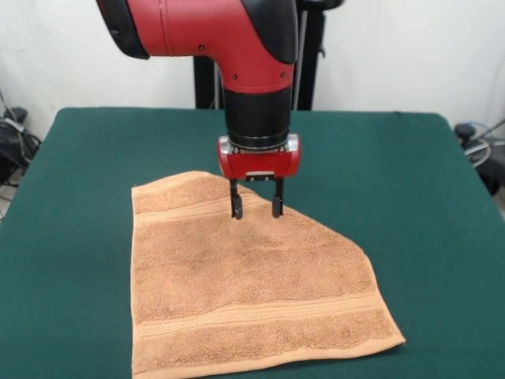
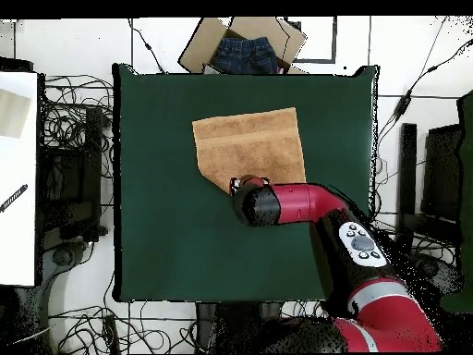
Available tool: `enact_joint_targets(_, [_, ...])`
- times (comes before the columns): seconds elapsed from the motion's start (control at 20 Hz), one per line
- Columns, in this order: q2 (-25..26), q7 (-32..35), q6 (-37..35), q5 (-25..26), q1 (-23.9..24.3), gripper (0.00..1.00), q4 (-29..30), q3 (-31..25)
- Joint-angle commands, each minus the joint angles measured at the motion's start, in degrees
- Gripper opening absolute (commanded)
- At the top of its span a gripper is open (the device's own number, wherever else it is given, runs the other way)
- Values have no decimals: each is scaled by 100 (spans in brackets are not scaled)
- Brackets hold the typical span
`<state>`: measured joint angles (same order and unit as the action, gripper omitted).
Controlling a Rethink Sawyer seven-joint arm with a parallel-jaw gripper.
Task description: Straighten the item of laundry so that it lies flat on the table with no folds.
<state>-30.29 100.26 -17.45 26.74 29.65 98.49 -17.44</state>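
The item of laundry (image 1: 245, 292), an orange-tan terry towel with woven band stripes, lies on the green table (image 1: 95, 158). Its far right corner is missing from the outline, leaving a diagonal edge, as if tucked under. My gripper (image 1: 256, 213) points straight down over the upper end of that diagonal edge. It is open, and its two black fingertips (image 1: 235, 210) are at or just above the cloth. In the overhead view the towel (image 2: 249, 143) shows on the table (image 2: 157, 231), with the red arm (image 2: 277, 203) covering its lower edge and hiding the gripper.
A cardboard box holding a denim garment (image 2: 245, 51) sits beyond the table's top edge in the overhead view. Cables lie on the floor around the table, and a white surface (image 2: 18, 176) stands at the left.
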Motion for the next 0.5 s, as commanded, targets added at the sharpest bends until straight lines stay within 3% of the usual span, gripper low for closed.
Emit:
enact_joint_targets(0.05, [205, 3, 199, 403, -8, 100, 420, -309])
enact_joint_targets(0.25, [153, 68, 88, 349, 22, 100, 459, -333])
enact_joint_targets(0.5, [345, -1053, -862, 319, 779, 100, 40, -867])
